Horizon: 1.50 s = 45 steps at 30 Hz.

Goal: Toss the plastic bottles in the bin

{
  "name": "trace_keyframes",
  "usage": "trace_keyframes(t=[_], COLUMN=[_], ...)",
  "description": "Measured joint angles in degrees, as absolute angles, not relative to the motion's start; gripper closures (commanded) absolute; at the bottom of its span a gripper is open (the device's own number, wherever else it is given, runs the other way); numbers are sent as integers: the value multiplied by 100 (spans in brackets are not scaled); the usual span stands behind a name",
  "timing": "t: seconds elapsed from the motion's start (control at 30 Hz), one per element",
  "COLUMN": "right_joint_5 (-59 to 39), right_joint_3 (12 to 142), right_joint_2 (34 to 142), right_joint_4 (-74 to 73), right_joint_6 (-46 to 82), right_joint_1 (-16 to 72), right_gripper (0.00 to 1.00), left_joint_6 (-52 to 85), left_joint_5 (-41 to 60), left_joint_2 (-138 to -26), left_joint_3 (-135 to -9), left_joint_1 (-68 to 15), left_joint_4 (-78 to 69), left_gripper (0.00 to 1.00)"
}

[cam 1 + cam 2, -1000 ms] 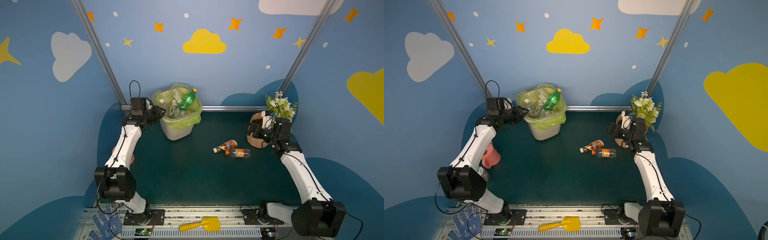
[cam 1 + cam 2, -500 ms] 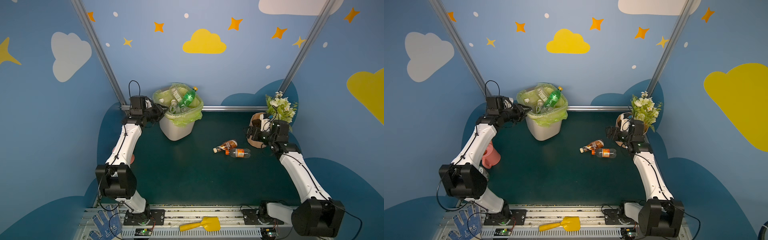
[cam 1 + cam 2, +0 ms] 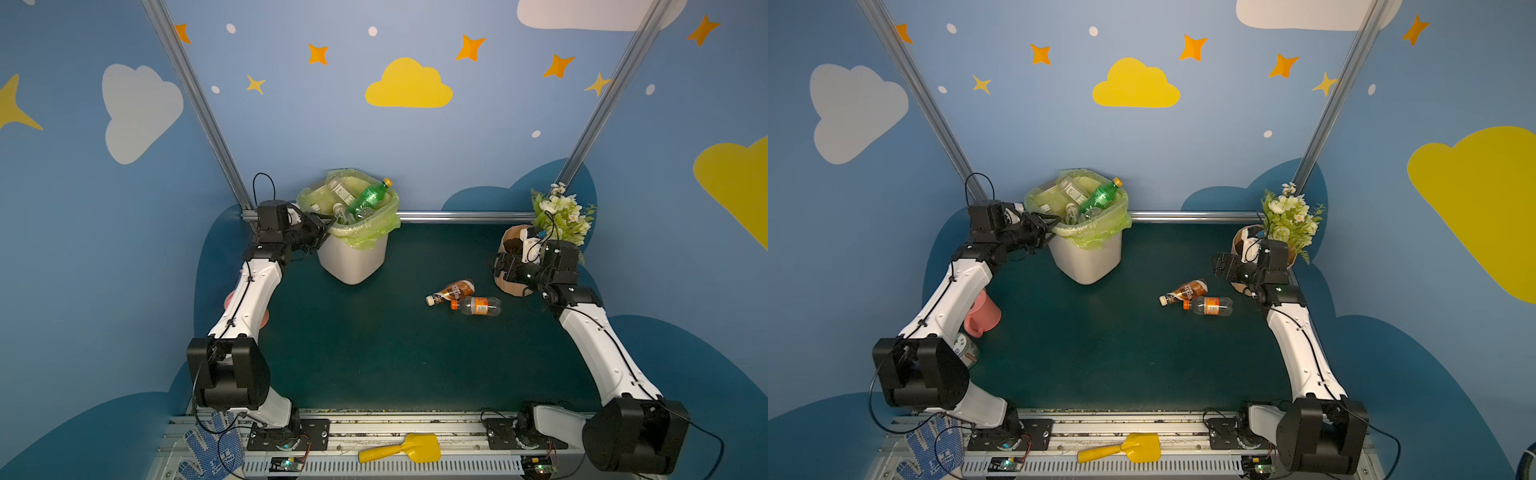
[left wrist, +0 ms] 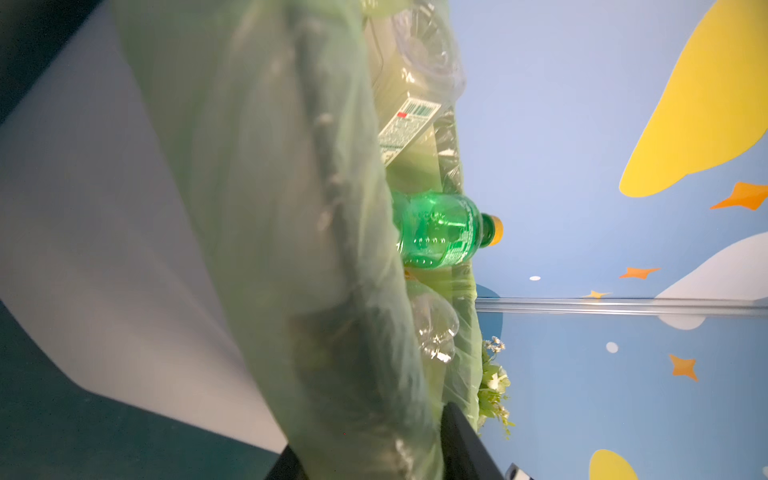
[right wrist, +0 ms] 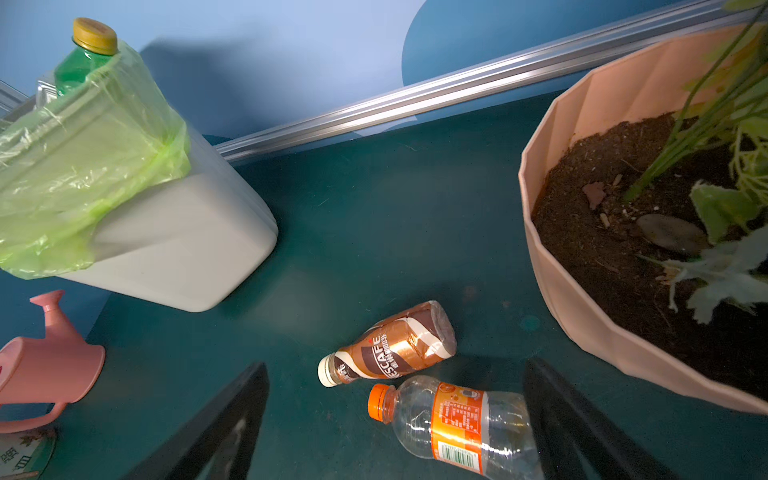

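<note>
Left pincer clamped on the bin rim; we should lower our spread right pincer toward 7 o'clock, straddling the orange-label bottle, sparing the brown bottle.

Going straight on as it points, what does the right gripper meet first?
Most likely the brown plastic coffee bottle, centred ahead of the right gripper, jaws open. The clear orange-capped bottle lies nearer but seemingly below that line; depth is unclear.

- Blue walls all round me, painted with a yellow cloud, a white cloud, orange stars.
- Dark green counter under me.
- Aluminium posts rise at the back corners; a rail runs along the counter's back edge.
</note>
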<state>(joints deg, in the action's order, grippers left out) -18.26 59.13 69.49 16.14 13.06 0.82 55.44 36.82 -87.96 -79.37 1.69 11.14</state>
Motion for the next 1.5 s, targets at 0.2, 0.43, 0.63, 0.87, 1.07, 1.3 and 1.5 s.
trace_keyframes(t=[0.2,0.43,0.63,0.87,1.07,1.3,1.5], right_joint_5=[-1850,-1870,-1870,-1955,-1968,-1977,-2029], right_joint_3=[5913,5913,5913,5913,5913,5913,5913], right_joint_2=[6965,7015,7015,7019,7028,7043,7118], right_joint_4=[1662,1737,1750,1752,1787,1789,1793], right_joint_6=[1304,1302,1299,1293,1275,1271,1260], right_joint_1=[82,82,82,82,82,82,82], right_gripper=[7,7,7,7,7,7,7], left_joint_6=[6053,6617,7212,7725,8001,8230,8226], left_joint_5=[3649,3599,3546,3529,3527,3369,2950], left_joint_2=[-8458,-8154,-7808,-7463,-7325,-6864,-6584], left_joint_3=[-7415,-6862,-6289,-5994,-5782,-5177,-5035], left_joint_1=[176,172,71,-165,-460,-738,-1234], left_joint_4=[762,298,-279,-735,-1135,-1352,-1304], left_gripper=[61,64,64,65,64,63,63])
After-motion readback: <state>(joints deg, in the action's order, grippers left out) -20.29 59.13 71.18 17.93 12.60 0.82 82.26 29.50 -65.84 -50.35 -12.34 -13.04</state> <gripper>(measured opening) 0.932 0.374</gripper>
